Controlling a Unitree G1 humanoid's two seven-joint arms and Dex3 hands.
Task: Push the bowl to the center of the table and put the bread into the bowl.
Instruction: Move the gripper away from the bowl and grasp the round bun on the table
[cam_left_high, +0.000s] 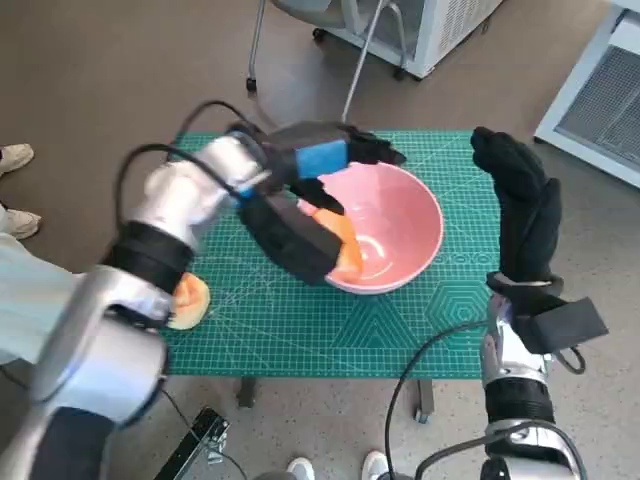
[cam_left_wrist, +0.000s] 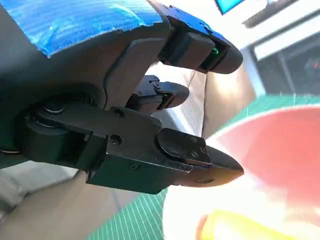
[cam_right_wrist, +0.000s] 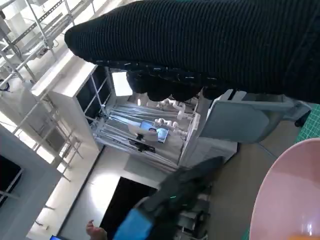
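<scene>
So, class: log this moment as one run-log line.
bowl: mid-mat, bread inside | left hand: over bowl, holding nothing | right hand: beside bowl, apart | second bread: on mat

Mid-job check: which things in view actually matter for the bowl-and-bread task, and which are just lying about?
Job:
- pink bowl, on the green mat
- orange bread, lying in the bowl
- left hand, over the bowl

Lying about:
- round tan piece at the mat's left edge, possibly more bread
- right hand, idle beside the bowl
- chair legs
- shoes
</scene>
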